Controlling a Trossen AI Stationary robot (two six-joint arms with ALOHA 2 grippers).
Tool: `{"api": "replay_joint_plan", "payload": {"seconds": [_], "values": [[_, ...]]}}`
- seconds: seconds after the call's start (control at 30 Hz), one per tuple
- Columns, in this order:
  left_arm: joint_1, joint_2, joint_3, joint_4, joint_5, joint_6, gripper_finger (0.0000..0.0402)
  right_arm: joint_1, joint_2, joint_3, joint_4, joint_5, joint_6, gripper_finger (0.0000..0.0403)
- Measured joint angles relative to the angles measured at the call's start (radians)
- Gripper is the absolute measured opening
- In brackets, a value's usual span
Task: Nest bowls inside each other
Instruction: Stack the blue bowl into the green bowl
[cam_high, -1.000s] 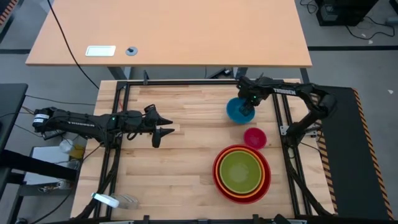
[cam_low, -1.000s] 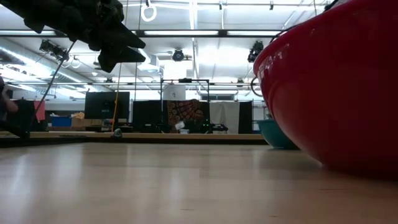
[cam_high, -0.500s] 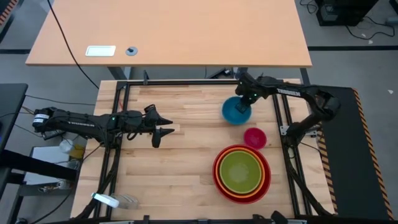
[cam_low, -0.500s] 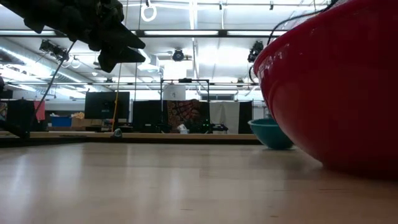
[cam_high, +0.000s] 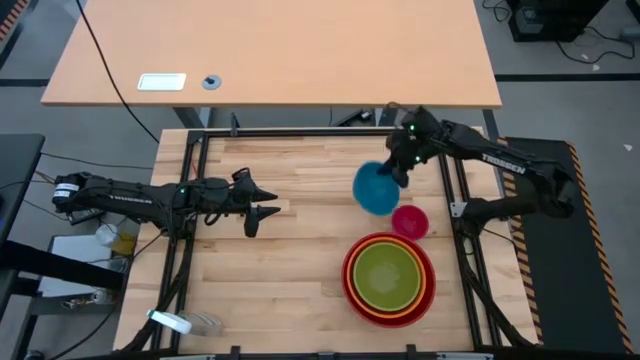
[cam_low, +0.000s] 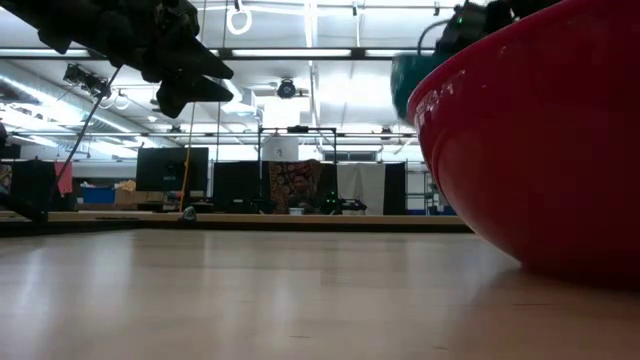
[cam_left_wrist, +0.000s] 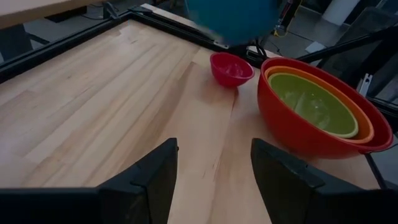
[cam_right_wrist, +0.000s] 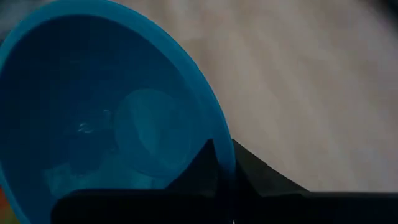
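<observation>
The blue bowl (cam_high: 374, 190) hangs tilted above the table's far right part, with my right gripper (cam_high: 399, 176) shut on it; the low view shows this bowl (cam_low: 408, 76) high in the air. The small pink bowl (cam_high: 410, 221) stands on the table just nearer. Nearer still, the lime green bowl (cam_high: 387, 273) sits in the orange bowl (cam_left_wrist: 367, 132), which sits in the red bowl (cam_high: 427, 300). My left gripper (cam_high: 267, 207) hovers open over the table's left half, holding nothing. My right gripper pinches the blue bowl's rim (cam_right_wrist: 219, 138), one finger (cam_right_wrist: 204, 167) inside the bowl and the other (cam_right_wrist: 256, 169) outside. The fingers slant down from the far right. The bowl is lifted clear of the table and tilted, hanging below the fingers.
A dark metal frame (cam_high: 300, 133) borders the wooden table (cam_high: 290, 270). Bare wood lies across the middle and near left. Behind the table stands a second tabletop (cam_high: 280, 50) with a small white card and a round grey disc.
My right gripper has risen and tipped from pointing steeply down toward level, taking the blue bowl with it. The bowl first slid a little toward the table's left, then left the table and now hangs tilted in the air, slightly nearer the pink bowl.
</observation>
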Motion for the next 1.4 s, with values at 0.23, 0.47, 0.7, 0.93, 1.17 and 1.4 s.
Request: {"api": "replay_joint_plan", "payload": {"seconds": [0.23, 0.47, 0.7, 0.93, 1.17, 1.4], "values": [[0.000, 0.000, 0.000, 0.001, 0.000, -0.001, 0.0206, 0.285, -0.008, 0.000, -0.040, -0.060, -0.014, 0.0026], [0.001, 0.000, 0.000, 0.002, 0.000, 0.008, 0.0206, 0.629, 0.065, 0.000, -0.051, 0.140, 0.100, 0.0026], [0.001, 0.000, 0.000, 0.009, 0.000, 0.011, 0.0206, 0.854, 0.178, 0.000, -0.065, 0.388, 0.263, 0.0026], [0.001, 0.000, 0.000, 0.016, 0.000, 0.017, 0.0206, 0.950, 0.267, 0.000, -0.074, 0.529, 0.373, 0.0031], [0.001, 0.000, 0.000, 0.018, -0.001, 0.031, 0.0206, 0.963, 0.295, 0.000, -0.086, 0.534, 0.374, 0.0096], [0.001, 0.000, 0.000, 0.021, 0.000, 0.025, 0.0206, 0.961, 0.213, 0.027, -0.115, 0.537, 0.376, 0.0154]]}}
